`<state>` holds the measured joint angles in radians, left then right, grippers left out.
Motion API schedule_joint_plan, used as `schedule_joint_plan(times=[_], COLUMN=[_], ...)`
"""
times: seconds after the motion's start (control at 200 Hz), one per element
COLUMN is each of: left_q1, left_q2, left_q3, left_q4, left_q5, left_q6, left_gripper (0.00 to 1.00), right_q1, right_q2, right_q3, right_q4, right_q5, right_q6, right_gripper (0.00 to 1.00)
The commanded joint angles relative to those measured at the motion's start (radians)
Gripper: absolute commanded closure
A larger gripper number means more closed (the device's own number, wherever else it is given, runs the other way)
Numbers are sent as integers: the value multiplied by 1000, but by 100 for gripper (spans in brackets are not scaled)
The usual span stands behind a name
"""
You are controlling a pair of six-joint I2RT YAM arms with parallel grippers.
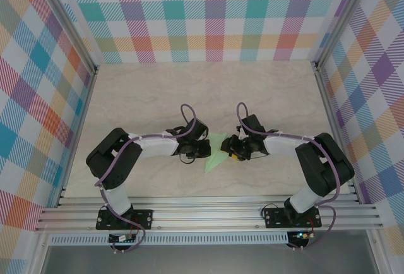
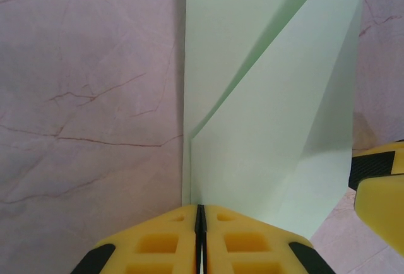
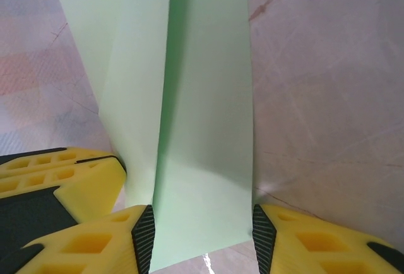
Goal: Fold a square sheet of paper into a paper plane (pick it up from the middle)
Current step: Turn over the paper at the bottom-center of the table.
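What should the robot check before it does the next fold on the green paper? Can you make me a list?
1. Left tool shut on the edge of the folded green paper: ok, it looks pinched.
2. Right tool around the paper: ok, jaws apart, a finger at each side edge.
3. Right tool really squeezing the paper: cannot tell.
4. Tools not bumping: ok, close together but apart, with the paper between them.
5. Slanted fold made: ok, a diagonal flap shows in the left wrist view.
6. Plane finished: not ok, not a narrow dart yet.
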<state>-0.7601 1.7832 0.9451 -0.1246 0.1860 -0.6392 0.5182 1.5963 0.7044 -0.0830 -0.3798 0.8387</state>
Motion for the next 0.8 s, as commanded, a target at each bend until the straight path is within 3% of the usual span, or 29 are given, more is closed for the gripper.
schedule_joint_plan(times=[0.0, 0.605, 0.795], left_q1=[14, 29, 45], left_q2=[31, -8, -23], left_q3=[-9, -51, -90], left_q4=[-14, 62, 122], left_q5=[1, 36, 62], left_q6=[-5, -68, -112], left_gripper=[89, 89, 89], right_q1=[1, 0, 2], right_q2=[14, 13, 35], right_q3=[-17, -70, -98], right_q4=[61, 217, 332], right_q5=[-53, -62, -70], right_q6=[24, 97, 138], right_gripper=[53, 52, 59])
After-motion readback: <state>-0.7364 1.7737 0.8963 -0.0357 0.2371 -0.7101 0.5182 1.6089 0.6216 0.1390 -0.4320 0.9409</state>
